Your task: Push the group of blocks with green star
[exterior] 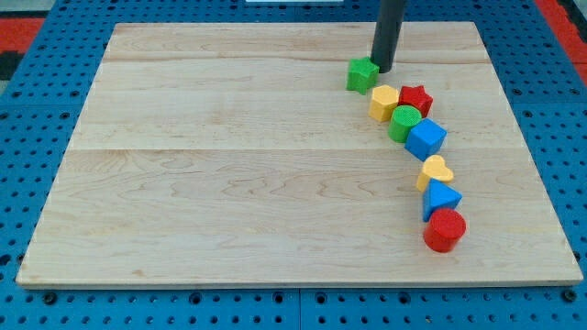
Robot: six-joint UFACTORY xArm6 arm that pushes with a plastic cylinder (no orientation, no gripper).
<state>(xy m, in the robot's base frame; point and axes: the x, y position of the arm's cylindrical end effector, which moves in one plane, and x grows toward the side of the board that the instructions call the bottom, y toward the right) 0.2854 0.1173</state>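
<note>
The green star [362,75] lies near the view's top, right of centre. My tip [382,71] stands right at the star's right side, touching or nearly touching it. Just below and right of the star lie a yellow hexagon-like block [383,102], a red star [416,98], a green cylinder [404,123] and a blue cube [426,138], packed close together. The green star sits a small gap apart from the yellow block.
Further down the same curved line lie a yellow heart [437,171], a blue triangle [442,198] and a red cylinder [445,230]. All rest on a wooden board [229,165], whose right edge is close to this chain. A blue pegboard surrounds the board.
</note>
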